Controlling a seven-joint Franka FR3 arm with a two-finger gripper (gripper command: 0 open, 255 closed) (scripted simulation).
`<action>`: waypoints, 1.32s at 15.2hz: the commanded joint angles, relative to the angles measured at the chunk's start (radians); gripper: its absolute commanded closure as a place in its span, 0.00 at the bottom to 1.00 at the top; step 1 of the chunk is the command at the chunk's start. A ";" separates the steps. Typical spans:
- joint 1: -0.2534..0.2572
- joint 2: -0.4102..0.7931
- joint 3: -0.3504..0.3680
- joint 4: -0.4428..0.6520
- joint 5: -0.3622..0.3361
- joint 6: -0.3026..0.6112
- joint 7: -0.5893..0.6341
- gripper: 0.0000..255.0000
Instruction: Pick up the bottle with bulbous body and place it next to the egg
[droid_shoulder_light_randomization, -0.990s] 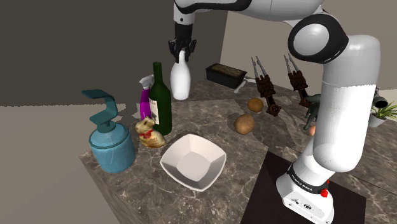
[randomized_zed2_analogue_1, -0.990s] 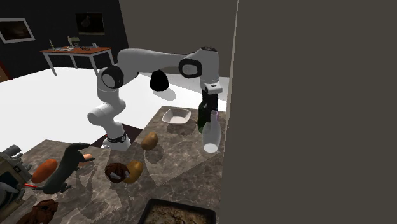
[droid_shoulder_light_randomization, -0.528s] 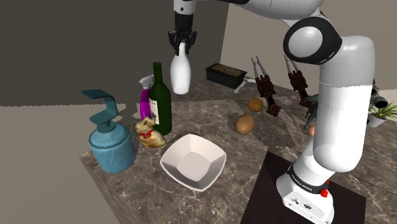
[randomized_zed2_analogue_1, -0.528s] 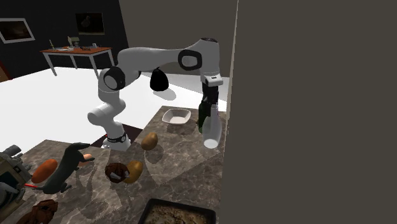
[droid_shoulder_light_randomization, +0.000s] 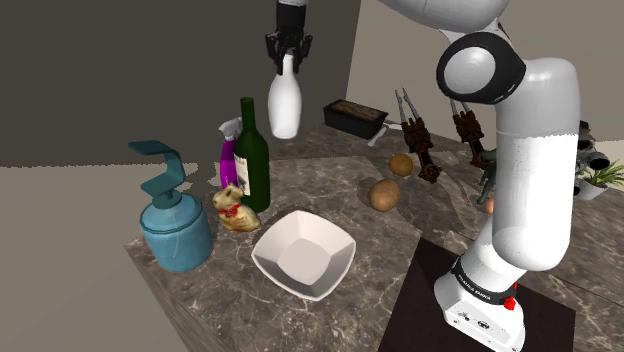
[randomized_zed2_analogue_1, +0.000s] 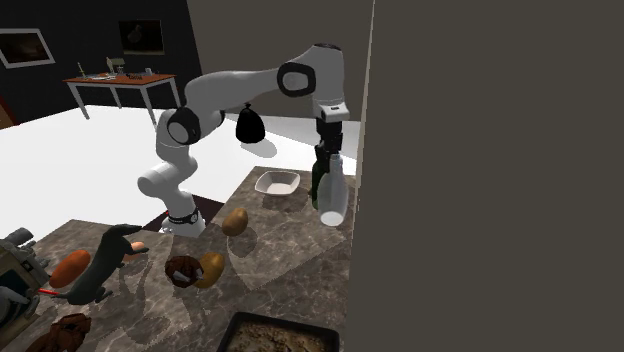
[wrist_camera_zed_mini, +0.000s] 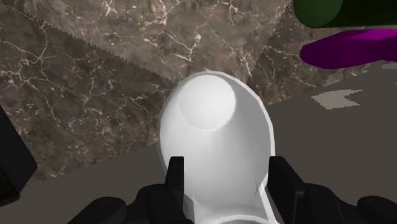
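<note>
White bottle (droid_shoulder_light_randomization: 284, 105) smooth, matt; countertop (droid_shoulder_light_randomization: 370, 235) dark veined stone, slight sheen.

White bottle (wrist_camera_zed_mini: 216, 143) clasped by the gripper (wrist_camera_zed_mini: 226, 177) over a dark veined counter (wrist_camera_zed_mini: 95, 76).
Two black fingers (wrist_camera_zed_mini: 175, 179) press on either side of the bottle's narrow neck, and its rounded body swells away from the hand. The counter's edge runs just behind the bottle. Farther off near that edge, a dark green bottle (wrist_camera_zed_mini: 323, 9) and a purple bottle (wrist_camera_zed_mini: 350, 51) sit just beside each other.
</note>
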 joint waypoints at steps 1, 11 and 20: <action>-0.016 -0.088 0.000 -0.113 0.009 0.027 -0.009 1.00; -0.082 -0.513 -0.033 -0.579 0.057 0.071 -0.093 1.00; -0.114 -0.801 -0.090 -0.784 0.063 -0.012 -0.183 1.00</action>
